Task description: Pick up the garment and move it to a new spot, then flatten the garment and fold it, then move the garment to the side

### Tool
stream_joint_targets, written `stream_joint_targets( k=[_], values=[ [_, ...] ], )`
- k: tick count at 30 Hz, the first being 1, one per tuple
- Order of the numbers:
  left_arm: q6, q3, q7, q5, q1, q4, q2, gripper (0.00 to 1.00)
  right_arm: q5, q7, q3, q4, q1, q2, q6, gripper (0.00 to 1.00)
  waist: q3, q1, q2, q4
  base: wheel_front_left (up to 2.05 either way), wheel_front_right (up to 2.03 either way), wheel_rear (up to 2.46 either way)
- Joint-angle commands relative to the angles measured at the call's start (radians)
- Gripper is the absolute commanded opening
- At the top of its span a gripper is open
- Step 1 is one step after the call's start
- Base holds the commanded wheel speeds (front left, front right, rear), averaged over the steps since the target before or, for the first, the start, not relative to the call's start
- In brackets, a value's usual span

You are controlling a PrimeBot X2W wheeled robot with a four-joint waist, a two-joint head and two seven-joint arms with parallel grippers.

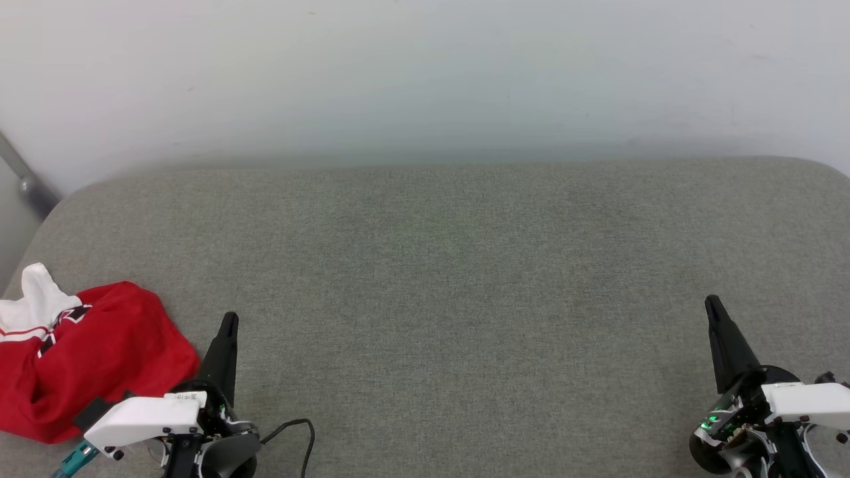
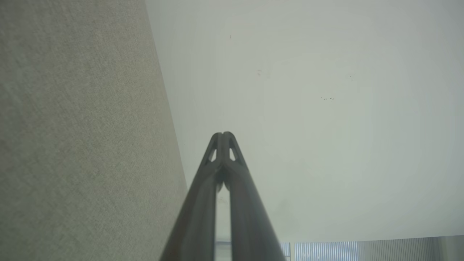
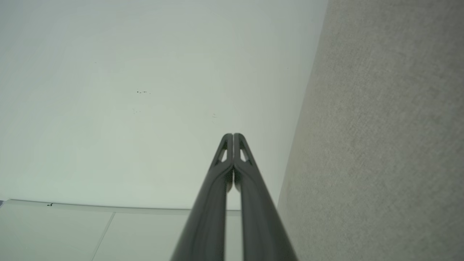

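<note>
The garment [image 1: 93, 362], bright red with a white striped collar part, lies crumpled at the near left corner of the grey padded surface [image 1: 451, 279]. My left gripper [image 1: 230, 318] stands just right of it, shut and empty, its tip a short way from the red cloth. Far off at the lower right, my right gripper [image 1: 712, 304] is shut too, holding nothing. In the left wrist view the left gripper [image 2: 222, 135] has its tips pressed together against the pale wall. The right wrist view shows the right gripper [image 3: 232, 135] closed the same way.
A white wall [image 1: 425, 73] rises behind the grey surface. A grey metal bar [image 1: 23, 179] slants at the far left edge. A black cable [image 1: 295, 431] loops by my left wrist.
</note>
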Motion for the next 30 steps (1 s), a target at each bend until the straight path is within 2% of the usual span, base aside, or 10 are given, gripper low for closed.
stream_joint_targets(
  k=[1,23,24,30],
  values=[
    [-0.004,0.002,0.002,0.002,-0.005,0.000,-0.002,0.00,0.004,0.000,0.000,0.001,-0.011,0.005,0.000,0.00,0.000,0.0000,-0.0001,0.000,0.00,0.00,0.00],
    [-0.004,0.002,0.002,0.002,-0.005,0.000,-0.002,0.00,0.004,0.000,0.000,0.001,-0.011,0.005,0.000,0.00,0.000,0.0000,-0.0001,0.000,0.00,0.00,0.00],
    [0.000,0.000,0.000,0.000,0.001,0.003,0.000,1.00,0.000,0.000,0.000,0.002,0.001,0.000,0.000,1.00,0.000,0.0000,-0.0001,0.000,0.00,0.00,0.00],
    [0.001,-0.025,-0.018,-0.004,0.013,0.006,-0.001,1.00,-0.006,-0.016,0.006,0.003,0.021,0.000,0.000,1.00,0.000,0.0000,-0.0001,-0.001,0.00,0.00,0.00]
  ],
)
